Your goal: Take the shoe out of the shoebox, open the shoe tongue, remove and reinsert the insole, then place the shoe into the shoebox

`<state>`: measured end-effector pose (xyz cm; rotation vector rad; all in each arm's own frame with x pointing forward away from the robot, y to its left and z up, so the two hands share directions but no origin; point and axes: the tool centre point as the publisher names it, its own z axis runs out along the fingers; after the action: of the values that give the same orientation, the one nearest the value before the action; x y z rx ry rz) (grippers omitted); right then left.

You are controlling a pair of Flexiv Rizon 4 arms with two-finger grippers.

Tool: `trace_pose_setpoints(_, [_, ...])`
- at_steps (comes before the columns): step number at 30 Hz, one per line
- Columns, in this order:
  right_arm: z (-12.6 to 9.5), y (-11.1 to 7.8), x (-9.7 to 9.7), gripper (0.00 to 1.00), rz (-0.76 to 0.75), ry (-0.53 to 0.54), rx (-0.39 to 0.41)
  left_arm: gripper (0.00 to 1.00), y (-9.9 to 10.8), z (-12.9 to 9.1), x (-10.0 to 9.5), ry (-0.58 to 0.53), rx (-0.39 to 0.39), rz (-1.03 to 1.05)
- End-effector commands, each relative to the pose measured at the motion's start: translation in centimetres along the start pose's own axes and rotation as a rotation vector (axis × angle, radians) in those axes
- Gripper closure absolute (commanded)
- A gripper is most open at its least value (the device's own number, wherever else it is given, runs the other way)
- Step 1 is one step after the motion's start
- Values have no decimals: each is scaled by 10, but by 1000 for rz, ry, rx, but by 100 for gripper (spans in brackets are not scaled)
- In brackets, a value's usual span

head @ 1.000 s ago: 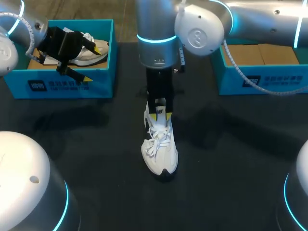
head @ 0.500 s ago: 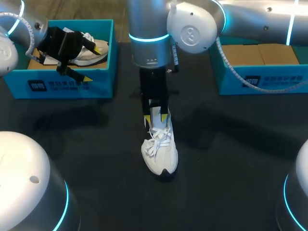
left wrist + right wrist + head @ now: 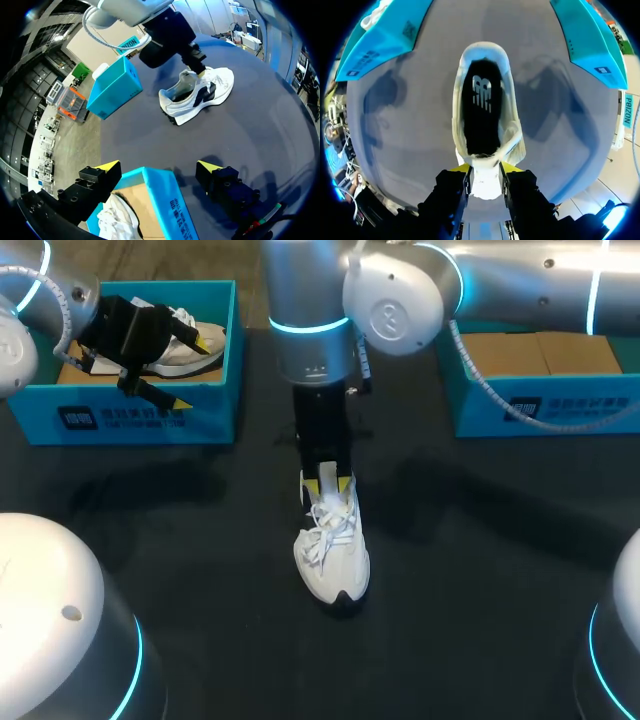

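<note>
Your right gripper is clamped on the shoe tongue. Its wrist has swung slightly left while the shoe stayed mid-table, so the tongue looks to be opening. Your left gripper stands apart, open above the shoebox.

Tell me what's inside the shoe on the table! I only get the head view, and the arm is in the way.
Observer: The right wrist view looks straight into the shoe. A black insole lies inside it.
Operator: Is it grabbing something?
Observer: Yes. The right gripper has the white tongue pinched between its two yellow tips.
Operator: And my other arm?
Observer: The left gripper is open, hovering above the shoebox. Neither finger is inside.
</note>
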<state>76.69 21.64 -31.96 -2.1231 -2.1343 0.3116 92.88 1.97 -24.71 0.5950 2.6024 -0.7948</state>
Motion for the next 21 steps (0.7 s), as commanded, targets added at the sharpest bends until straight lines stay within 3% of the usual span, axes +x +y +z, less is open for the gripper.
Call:
trace_pose_setpoints(1, [2,11,3,69,-15,-4,13,0,-1,0,0,1,-4,0])
trace_pose_setpoints(5, [-1,12,6,69,-20,-10,13,0,-1,0,0,1,-4,0])
trace_pose_setpoints(12, [-16,-2,1,67,0,-50,1,0,-1,0,0,1,-4,0])
trace_pose_setpoints(16, [-12,-5,-5,65,20,-46,-2,0,-1,0,0,1,-4,0])
trace_pose_setpoints(21, [-2,4,-8,66,26,-38,1,0,-1,0,0,1,-4,0])
